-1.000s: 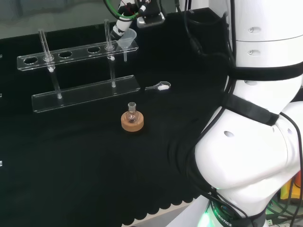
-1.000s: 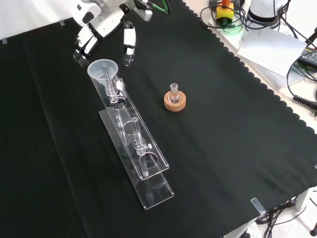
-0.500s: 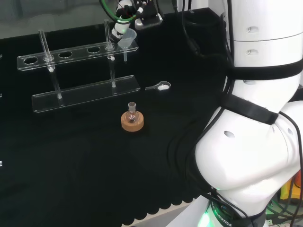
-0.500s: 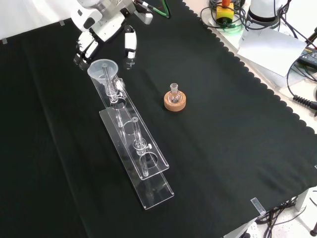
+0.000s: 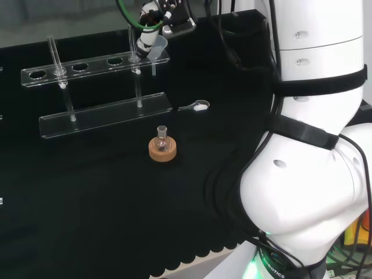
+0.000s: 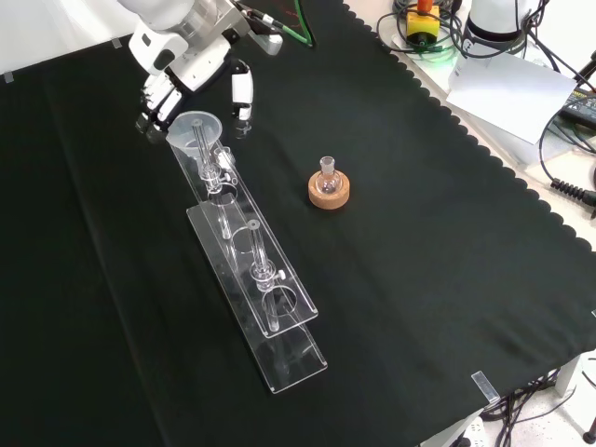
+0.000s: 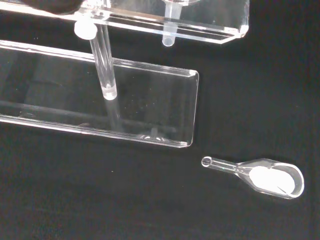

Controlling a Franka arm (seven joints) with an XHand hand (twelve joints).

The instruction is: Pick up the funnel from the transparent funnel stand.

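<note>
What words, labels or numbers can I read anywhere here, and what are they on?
On the arm's base: small white lettering, slanted and cut off, too small to read.
On the funnel, stand, flask and scoop: no print to be seen.
On the paper sheet: nothing readable.

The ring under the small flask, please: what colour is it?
Light brown cork ring, clearest in the front view.
</note>
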